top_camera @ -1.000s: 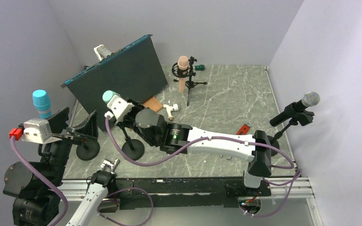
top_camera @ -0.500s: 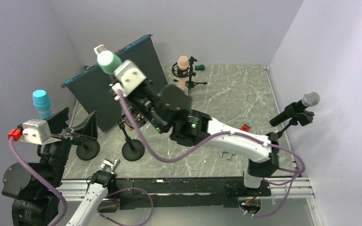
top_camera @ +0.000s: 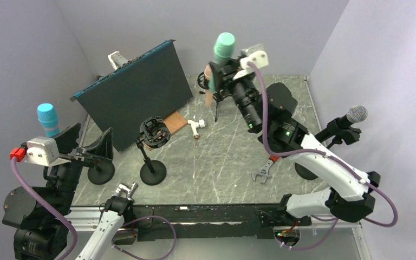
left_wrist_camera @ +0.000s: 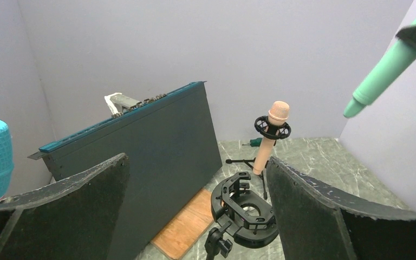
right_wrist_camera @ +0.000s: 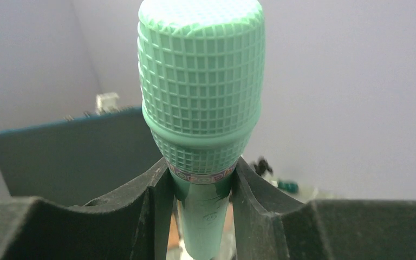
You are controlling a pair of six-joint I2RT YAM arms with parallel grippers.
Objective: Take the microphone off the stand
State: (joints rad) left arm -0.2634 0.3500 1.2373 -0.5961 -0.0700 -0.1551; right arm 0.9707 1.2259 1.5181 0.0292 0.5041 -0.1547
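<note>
The green microphone (top_camera: 223, 51) is clamped in my shut right gripper (top_camera: 219, 73) and held high in the air over the back of the table. In the right wrist view the fingers (right_wrist_camera: 151, 216) press on its handle just below the mesh head (right_wrist_camera: 201, 97). It also shows in the left wrist view (left_wrist_camera: 384, 65). The black stand (top_camera: 153, 172) has an empty shock mount (top_camera: 154, 132), also seen in the left wrist view (left_wrist_camera: 244, 208). My left gripper (top_camera: 89, 142) is open and empty, left of that stand.
A dark panel (top_camera: 130, 97) leans at the back left. A blue microphone (top_camera: 47, 118) stands by the left gripper. A peach microphone (top_camera: 210, 81) stands on a tripod at the back, and a silver-headed one (top_camera: 352, 116) at the right. A wrench (top_camera: 261, 173) and a wooden block (top_camera: 176, 119) lie on the table.
My right arm has lifted the green microphone out of the shock mount and swung it up and to the right, toward the back. The left arm has not moved.
</note>
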